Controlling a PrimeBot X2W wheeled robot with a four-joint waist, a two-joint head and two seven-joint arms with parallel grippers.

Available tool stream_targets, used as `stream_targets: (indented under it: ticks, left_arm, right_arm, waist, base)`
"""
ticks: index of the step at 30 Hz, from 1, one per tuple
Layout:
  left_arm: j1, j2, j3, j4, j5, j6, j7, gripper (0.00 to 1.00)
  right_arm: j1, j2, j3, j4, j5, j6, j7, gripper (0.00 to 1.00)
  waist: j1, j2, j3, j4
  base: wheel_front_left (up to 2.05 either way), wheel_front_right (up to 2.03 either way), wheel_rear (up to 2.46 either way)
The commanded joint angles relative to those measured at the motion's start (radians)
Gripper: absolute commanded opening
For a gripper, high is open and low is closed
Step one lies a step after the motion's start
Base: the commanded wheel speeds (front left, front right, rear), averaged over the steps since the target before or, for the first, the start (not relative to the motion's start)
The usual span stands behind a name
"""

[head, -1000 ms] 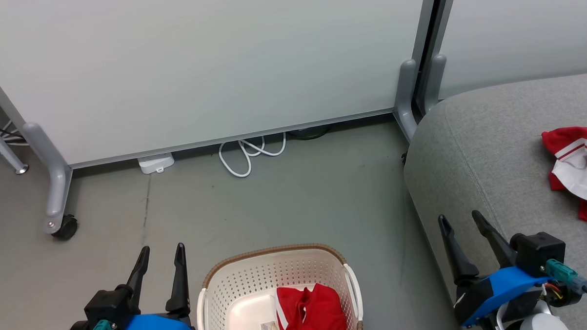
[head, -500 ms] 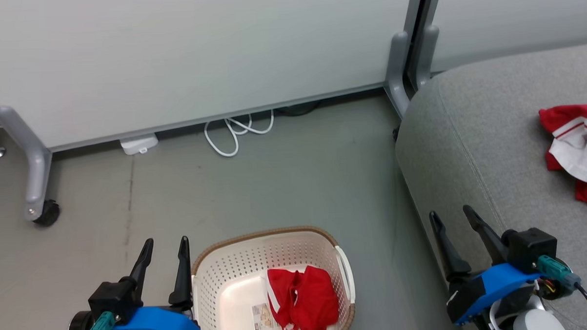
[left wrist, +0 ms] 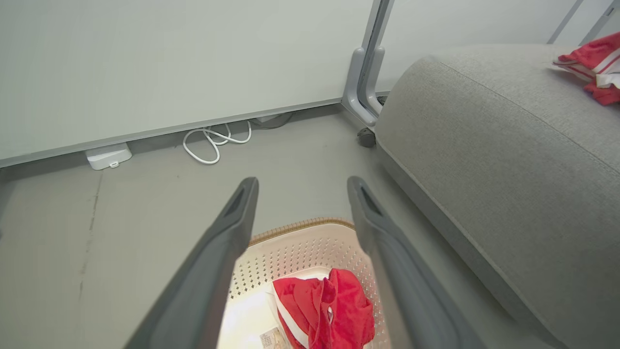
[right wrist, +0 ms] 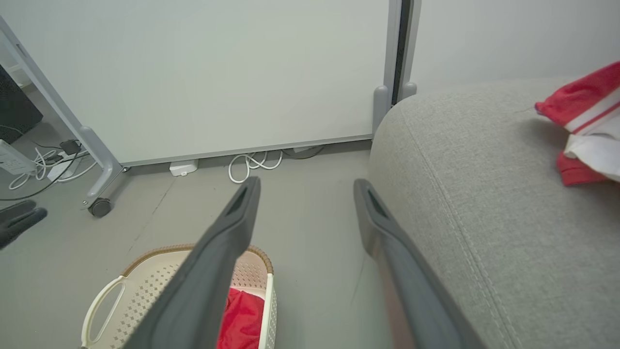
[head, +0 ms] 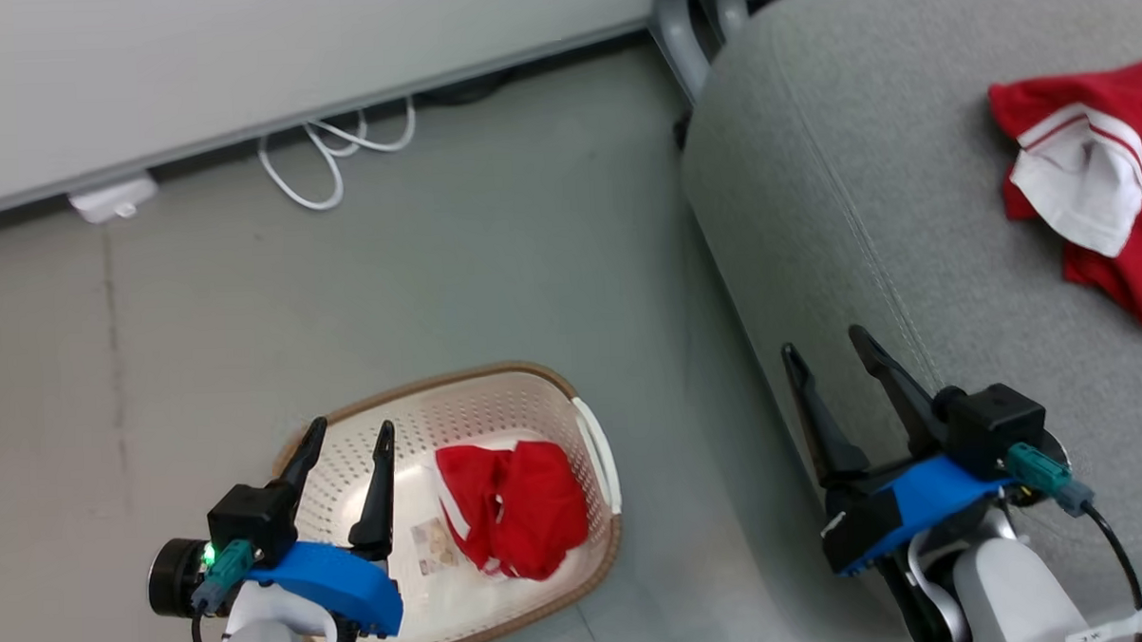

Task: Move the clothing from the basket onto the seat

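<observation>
Roughly halfway | done: red garment with white panel (head: pixel 1088 179) lies on the grey sofa seat (head: pixel 860 159), far right | to do: red striped garment (head: pixel 511 508) sits in the perforated basket (head: pixel 440 383), near left | left gripper (head: pixel 351 427) wide open, empty, above basket | right gripper (head: pixel 822 341) wide open, empty, beside seat edge

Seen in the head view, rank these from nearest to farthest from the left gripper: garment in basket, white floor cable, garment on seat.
From the left gripper:
1. Red garment in the basket, just to its right.
2. White cable, farther ahead.
3. Red-and-white garment on the seat, far right.
</observation>
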Motion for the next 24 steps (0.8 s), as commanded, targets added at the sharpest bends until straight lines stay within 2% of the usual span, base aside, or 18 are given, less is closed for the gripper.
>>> stream_targets:
  ticks: [1, 7, 14, 24]
  left_arm:
    - [-0.031, 0.014, -0.009, 0.015, -0.004, -0.001, -0.003, 1.0]
    - [-0.091, 0.048, -0.05, 0.084, -0.009, -0.001, -0.003, 1.0]
    - [-0.161, 0.108, -0.078, 0.162, -0.016, -0.001, -0.003, 1.0]
    - [-0.263, 0.19, -0.169, 0.271, -0.045, -0.001, 0.001, 1.0]
  right_arm:
    - [-0.025, 0.006, 0.013, 0.005, 0.01, 0.0, -0.012, 1.0]
    - [-0.08, 0.012, 0.062, 0.025, 0.024, 0.0, -0.048, 1.0]
    - [-0.173, 0.015, 0.153, 0.058, 0.092, 0.0, -0.108, 1.0]
    - [-0.282, 0.015, 0.232, 0.07, 0.163, 0.0, -0.155, 1.0]
  waist:
    - [-0.0001, 0.0, 0.073, -0.067]
    - [-0.0001, 0.0, 0.158, -0.127]
    - [-0.0001, 0.0, 0.296, -0.21]
    - [-0.0001, 0.0, 0.453, -0.279]
  base:
    - [0.0, 0.0, 0.0]
    - [0.0, 0.0, 0.0]
    - [0.0, 0.0, 0.0]
    - [0.0, 0.0, 0.0]
